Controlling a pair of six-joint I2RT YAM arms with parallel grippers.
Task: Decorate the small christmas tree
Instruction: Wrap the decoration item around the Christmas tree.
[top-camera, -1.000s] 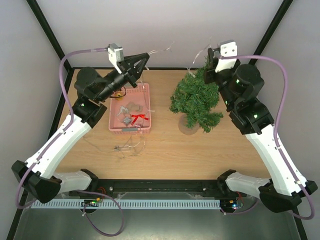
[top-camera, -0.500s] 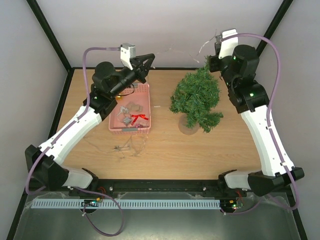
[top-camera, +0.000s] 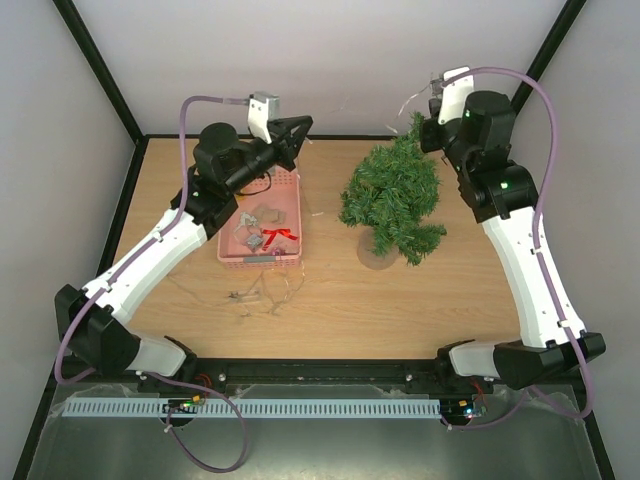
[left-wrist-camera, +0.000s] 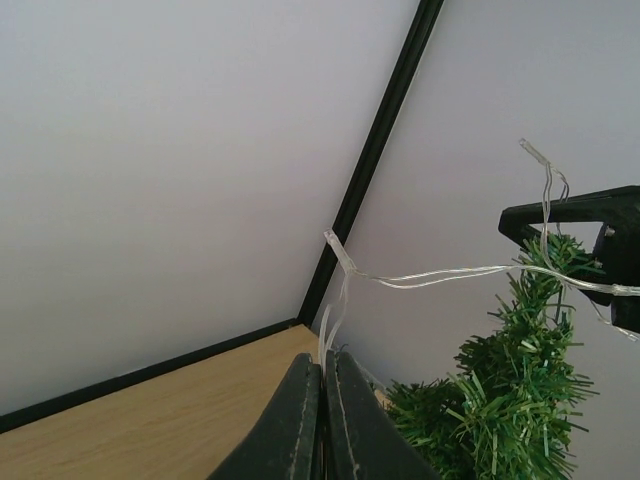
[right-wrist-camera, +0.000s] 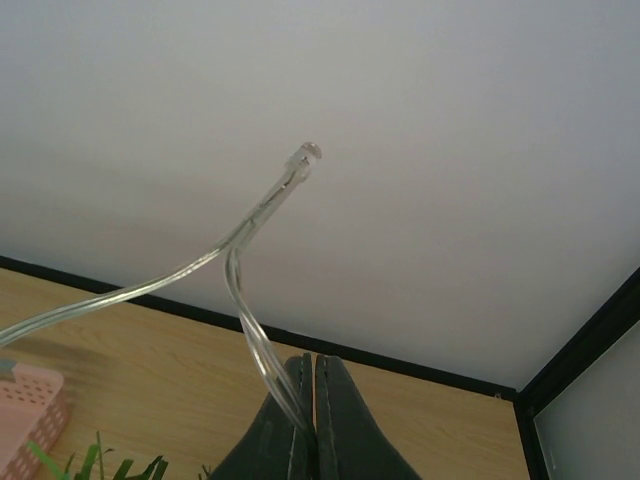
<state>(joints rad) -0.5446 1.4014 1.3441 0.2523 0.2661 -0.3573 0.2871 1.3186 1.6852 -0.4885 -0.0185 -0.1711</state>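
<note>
The small christmas tree (top-camera: 390, 200) stands on its round base at the table's right centre, leaning a little. A clear light string (left-wrist-camera: 440, 272) runs high across the back, above the tree top, from one gripper to the other. My left gripper (top-camera: 303, 124) is raised left of the tree, above the basket's far end. In the left wrist view it (left-wrist-camera: 322, 362) is shut on a loop of the string. My right gripper (right-wrist-camera: 313, 362) is shut on another loop, which ends in a small bulb (right-wrist-camera: 305, 154). In the top view it sits behind the tree top, mostly hidden by the wrist.
A pink basket (top-camera: 294, 222) of ornaments, one with a red bow, stands left of the tree. More of the light string (top-camera: 262, 291) lies tangled on the table in front of the basket. Black frame posts and pale walls close in the back and sides.
The left arm has swung up and to the right, carrying its string end closer to the tree. The right arm has lifted above the tree top. Both grips stayed shut.
</note>
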